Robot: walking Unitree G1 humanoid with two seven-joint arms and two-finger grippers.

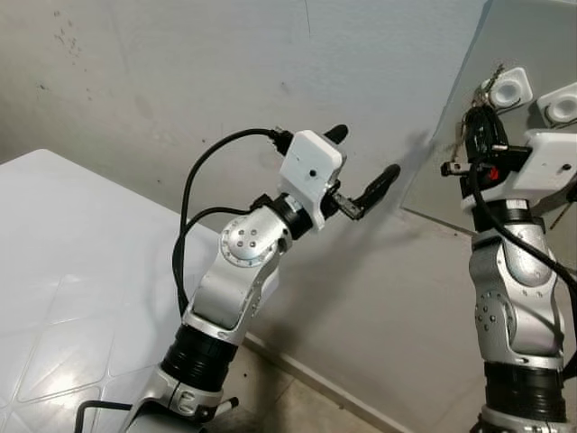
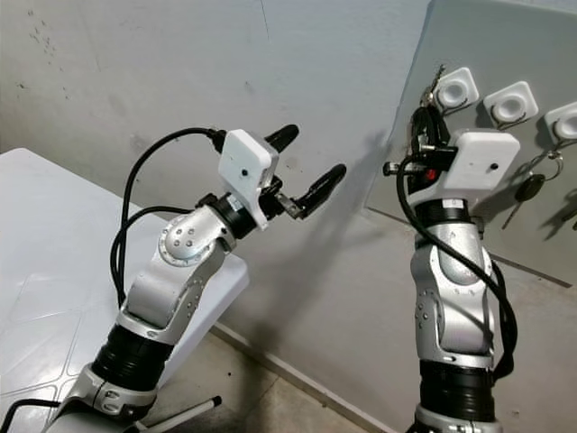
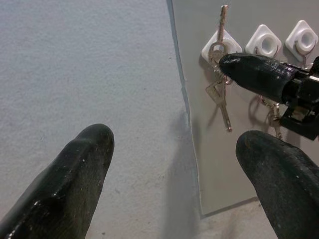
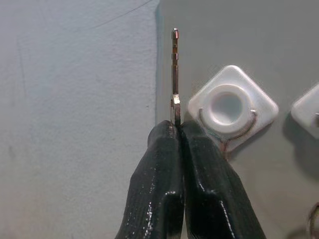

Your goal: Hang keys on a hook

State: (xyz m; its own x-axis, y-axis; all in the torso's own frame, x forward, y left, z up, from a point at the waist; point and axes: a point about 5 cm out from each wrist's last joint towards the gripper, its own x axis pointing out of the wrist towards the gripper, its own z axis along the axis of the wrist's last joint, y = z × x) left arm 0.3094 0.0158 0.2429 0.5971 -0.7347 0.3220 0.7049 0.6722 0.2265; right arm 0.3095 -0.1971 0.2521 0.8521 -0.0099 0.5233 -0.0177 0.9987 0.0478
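A grey board (image 2: 469, 36) on the wall carries three white hooks. My right gripper (image 2: 425, 117) is raised to the leftmost hook (image 2: 453, 88) and is shut on a key (image 4: 175, 74) that sticks up past its fingertips (image 4: 169, 134). A thin wire ring curves round the lower side of that hook's knob (image 4: 228, 107). More keys of the bunch (image 3: 223, 99) dangle below the hook. My left gripper (image 2: 306, 162) is open and holds nothing; it hangs in the air left of the board, pointing at the wall.
Another key (image 2: 529, 188) hangs under the third hook (image 2: 565, 122), and the middle hook (image 2: 510, 104) sits between them. A white table (image 2: 54, 271) stands at the left, under my left arm. Bare plaster wall (image 2: 135, 72) runs behind, with tiled floor (image 2: 261, 397) below.
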